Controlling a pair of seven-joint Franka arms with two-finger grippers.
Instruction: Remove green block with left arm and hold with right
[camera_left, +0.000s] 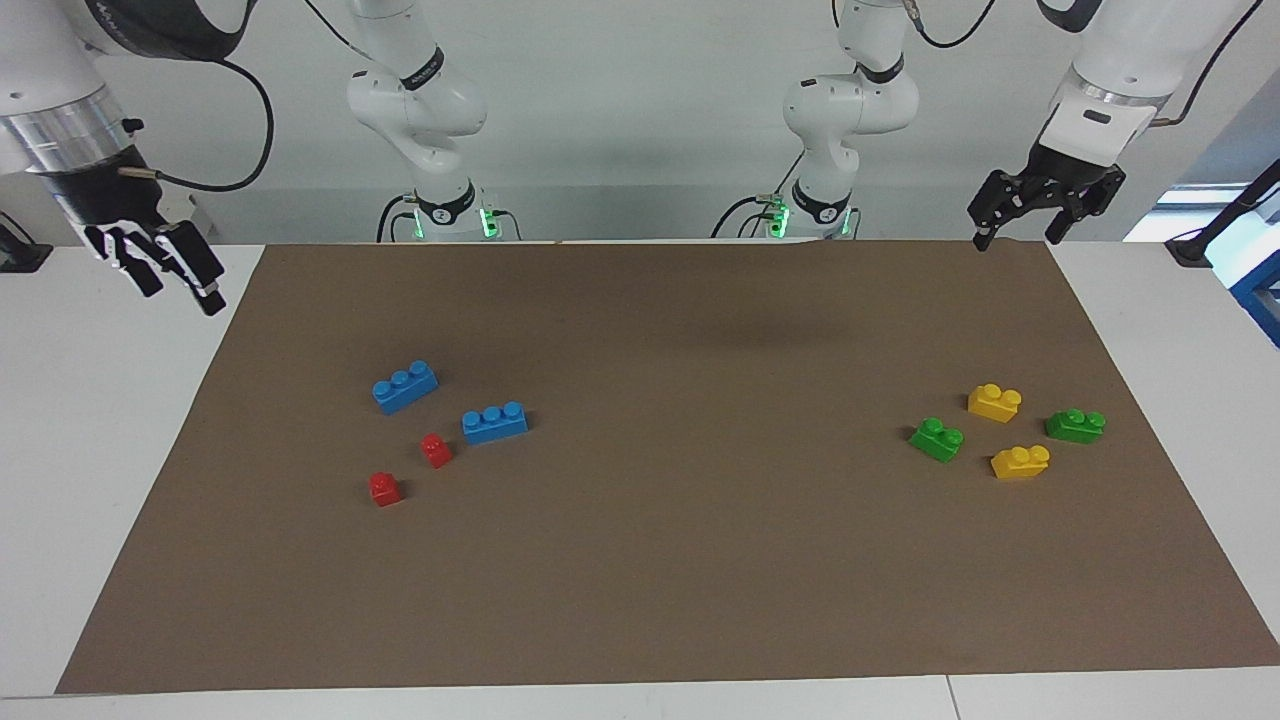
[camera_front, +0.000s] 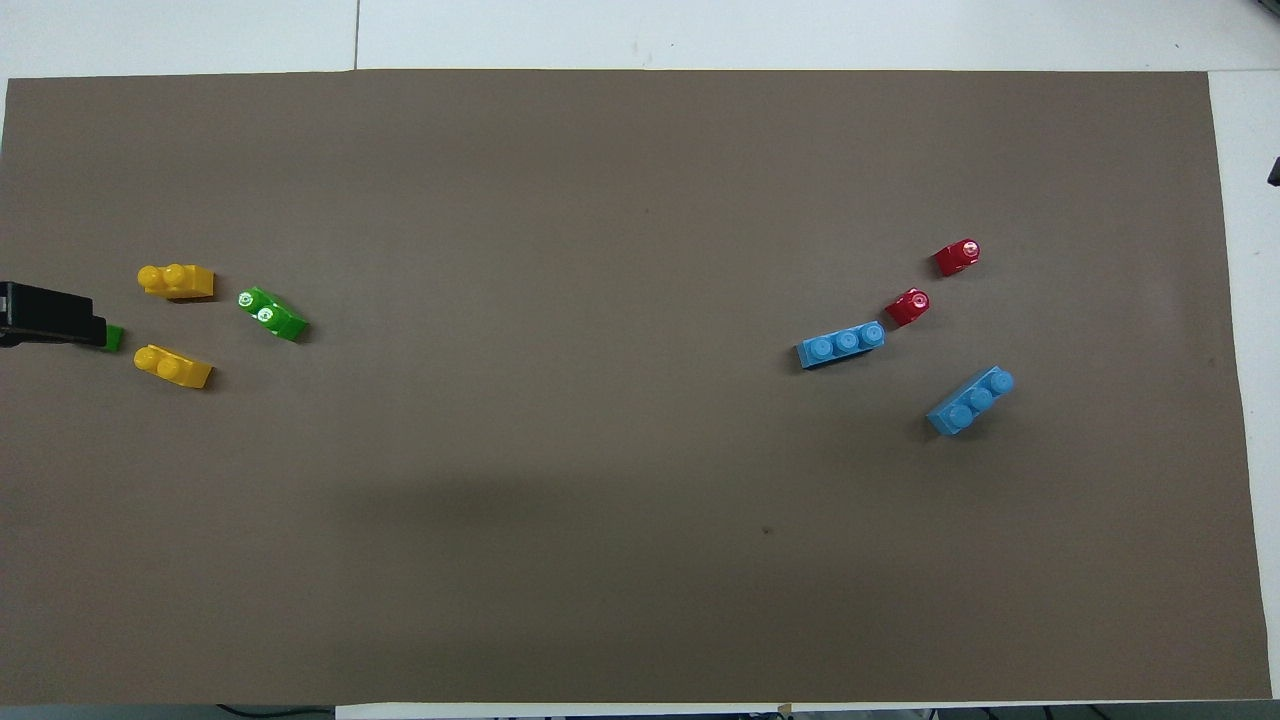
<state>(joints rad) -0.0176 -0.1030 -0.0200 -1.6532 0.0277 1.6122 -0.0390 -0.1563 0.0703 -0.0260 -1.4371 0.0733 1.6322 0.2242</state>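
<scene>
The green block (camera_left: 937, 439) (camera_front: 272, 313) lies on the brown mat (camera_left: 700, 560) at the left arm's end, among two yellow bricks and a darker green brick (camera_left: 1075, 425). My left gripper (camera_left: 1020, 236) hangs open and empty, high over the left arm's end of the mat, well apart from the block. In the overhead view one of its fingers (camera_front: 50, 313) covers most of the darker green brick. At the right arm's end, my right gripper (camera_left: 180, 290) is open and empty, raised over the white table beside the mat.
Two yellow bricks (camera_left: 994, 401) (camera_left: 1020, 461) lie beside the green ones. Two blue three-stud bricks (camera_left: 405, 386) (camera_left: 494, 422) and two small red bricks (camera_left: 435, 450) (camera_left: 384, 488) lie toward the right arm's end.
</scene>
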